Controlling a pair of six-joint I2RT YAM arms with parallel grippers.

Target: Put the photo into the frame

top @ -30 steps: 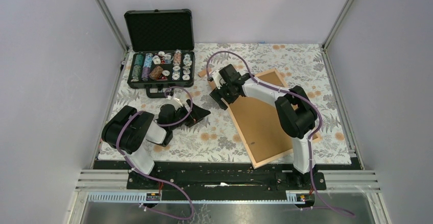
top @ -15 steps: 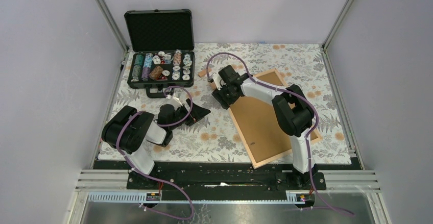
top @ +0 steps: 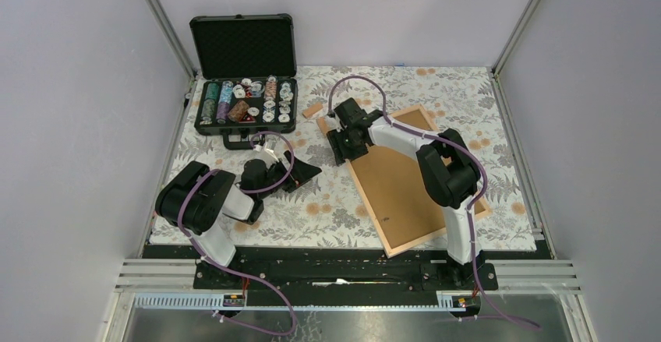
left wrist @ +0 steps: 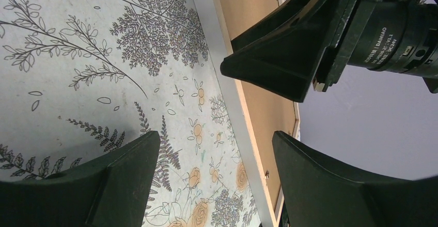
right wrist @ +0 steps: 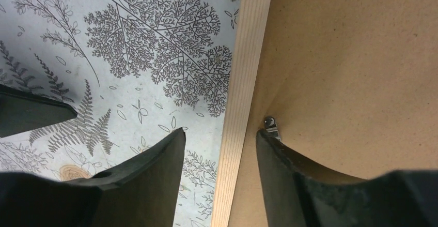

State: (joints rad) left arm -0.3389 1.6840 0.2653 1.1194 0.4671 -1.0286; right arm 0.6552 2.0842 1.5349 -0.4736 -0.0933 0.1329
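Right pincer (right wrist: 219,133) open, astride frame (right wrist: 248,56) left strip near far corner, gripping nothing. I see frame on table (top: 343,202) right half, long axis near-to-far, brown board (right wrist: 351,56) inside; photo not in sight.

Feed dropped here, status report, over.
Left end effector open, empty. Right end effector open, astride frame rail. Backing board in frame; photo unseen.

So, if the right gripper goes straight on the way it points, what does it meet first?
The right gripper would most likely meet the frame, its pale side strip lying between the open jaws; depth is unclear.
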